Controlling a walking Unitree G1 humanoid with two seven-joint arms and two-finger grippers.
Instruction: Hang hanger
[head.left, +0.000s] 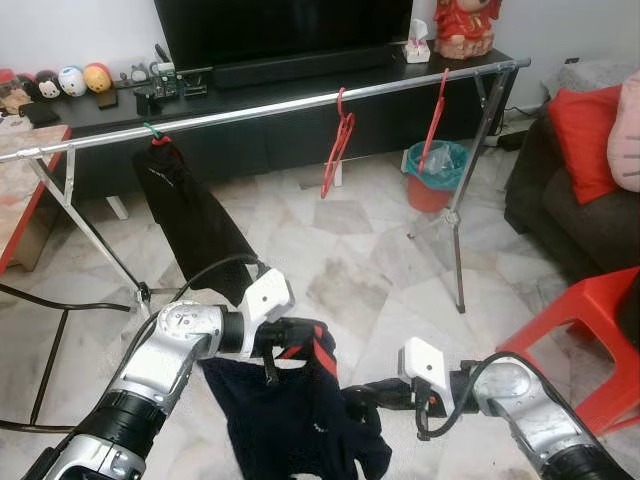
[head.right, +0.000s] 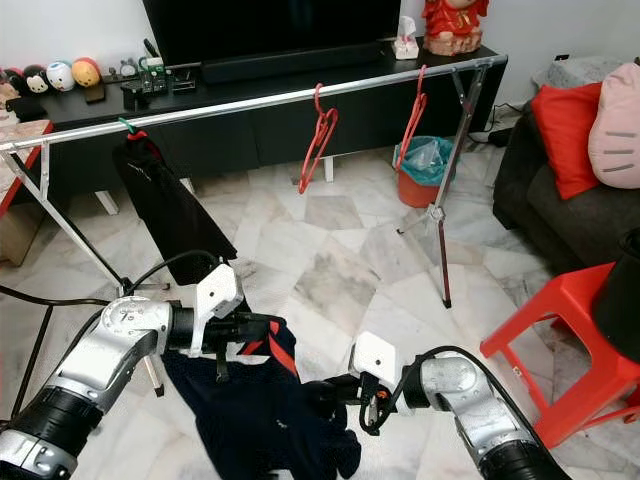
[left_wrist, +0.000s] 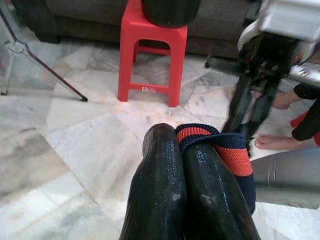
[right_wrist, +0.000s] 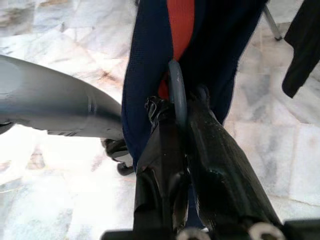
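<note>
Low at seven o'clock, the left gripper (head.left: 285, 338) pinches the red-and-navy collar of a dark garment (head.left: 290, 420), fingers (left_wrist: 165, 185) pressed together on the cloth. At five o'clock the right gripper (head.left: 362, 396) is clamped on a grey hanger (right_wrist: 177, 95) inside it. Up at twelve o'clock, two red hangers (head.left: 338, 140) hang from the rail (head.left: 250, 112).

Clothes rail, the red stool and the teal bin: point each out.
Clothes rail (head.left: 260, 110), left eye view, bare middle of the bar.
Red stool (head.left: 590, 310), left eye view, its seat.
Teal bin (head.left: 440, 160), left eye view, the liner's rim.
</note>
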